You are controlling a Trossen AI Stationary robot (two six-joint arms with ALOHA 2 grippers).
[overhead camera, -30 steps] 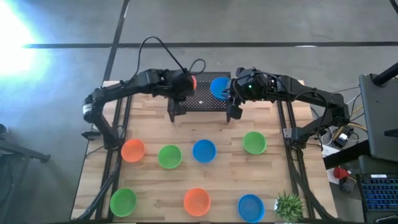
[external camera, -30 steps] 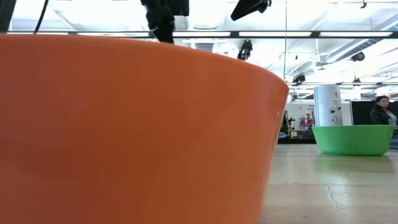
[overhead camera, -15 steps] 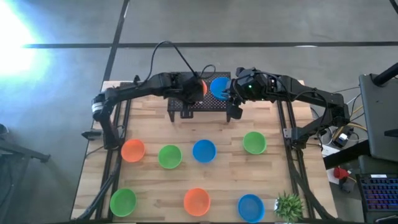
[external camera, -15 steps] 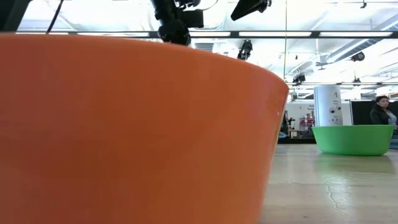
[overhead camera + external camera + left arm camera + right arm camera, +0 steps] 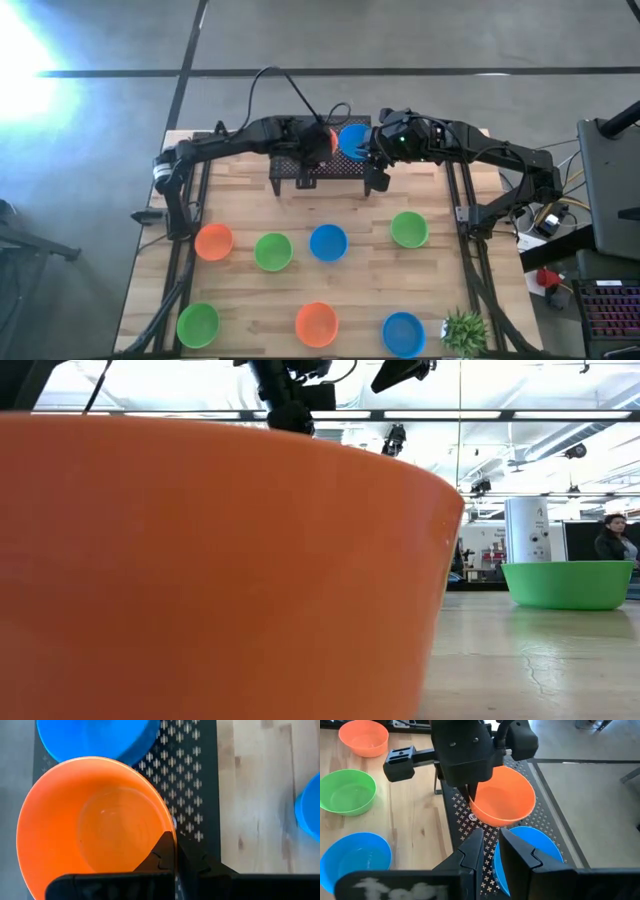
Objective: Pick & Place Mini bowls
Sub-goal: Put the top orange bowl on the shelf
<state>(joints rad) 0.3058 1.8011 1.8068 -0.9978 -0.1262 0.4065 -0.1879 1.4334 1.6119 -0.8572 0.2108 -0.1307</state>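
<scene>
Left gripper (image 5: 172, 847) is clamped on the rim of an orange bowl (image 5: 95, 817), holding it above a black perforated tray (image 5: 200, 785). Beside it, the right gripper (image 5: 490, 845) hovers above a blue bowl (image 5: 530, 855) resting on that tray.

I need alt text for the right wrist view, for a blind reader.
The left claw holds an orange bowl by its rim above a black perforated tray, beside a blue bowl below the right claw. Orange, green and blue bowls sit on the wooden table.
</scene>
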